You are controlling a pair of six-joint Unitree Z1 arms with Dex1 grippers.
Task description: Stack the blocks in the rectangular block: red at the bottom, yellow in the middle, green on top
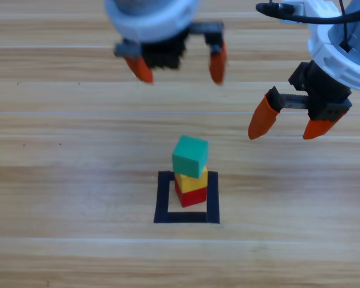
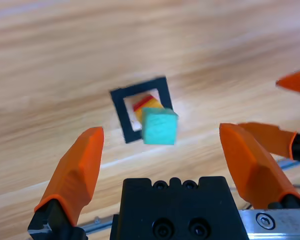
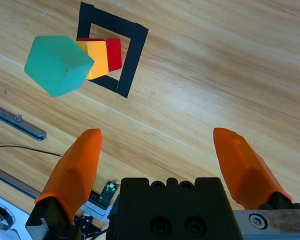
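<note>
Stack's up: red sits on the table inside the tape square, yellow on it, green on top, twisted a bit. Left gripper hangs near the table's far edge, jaws spread, holding nothing. Right gripper is off to the right, also spread and empty.

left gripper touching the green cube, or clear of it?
Apart. In the high view the left gripper hangs open above bare table, well short of the green cube atop the stack. The left wrist view shows the same gap.
</note>
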